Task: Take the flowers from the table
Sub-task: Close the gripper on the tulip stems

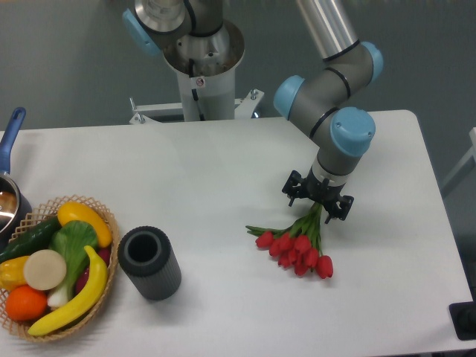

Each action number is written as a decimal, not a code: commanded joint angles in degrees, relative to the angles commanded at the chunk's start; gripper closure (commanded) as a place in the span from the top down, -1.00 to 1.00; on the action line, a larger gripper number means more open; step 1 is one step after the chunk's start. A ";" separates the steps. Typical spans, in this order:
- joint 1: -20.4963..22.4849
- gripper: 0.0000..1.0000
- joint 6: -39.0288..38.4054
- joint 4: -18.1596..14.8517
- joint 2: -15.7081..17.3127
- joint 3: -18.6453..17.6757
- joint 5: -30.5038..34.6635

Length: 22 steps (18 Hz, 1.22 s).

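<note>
Gripper [319,199] fingers stand spread astride the stem end of the flowers [295,246], whose long axis we see running below-left toward the buds.

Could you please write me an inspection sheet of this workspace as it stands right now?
Surface: white table, plain, rounded corners.
Job's things: flowers lie on the table, red buds toward the camera, stems running up under the tool.
Clutter: dark cylinder upright left of centre; basket of fruit and vegetables at the left edge; pot with a blue handle behind it.
Grippers: tool is over the stem ends; it is open and does not grip them.
Cables: dark ones by the arm base and at the right edge.
Surroundings: arm base behind the table; grey floor; dark object at lower right.
</note>
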 joint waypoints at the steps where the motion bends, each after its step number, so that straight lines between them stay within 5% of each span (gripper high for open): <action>1: 0.00 0.60 -0.09 0.00 0.00 0.00 0.00; 22: 0.09 -0.34 -0.09 0.00 0.44 0.88 -0.26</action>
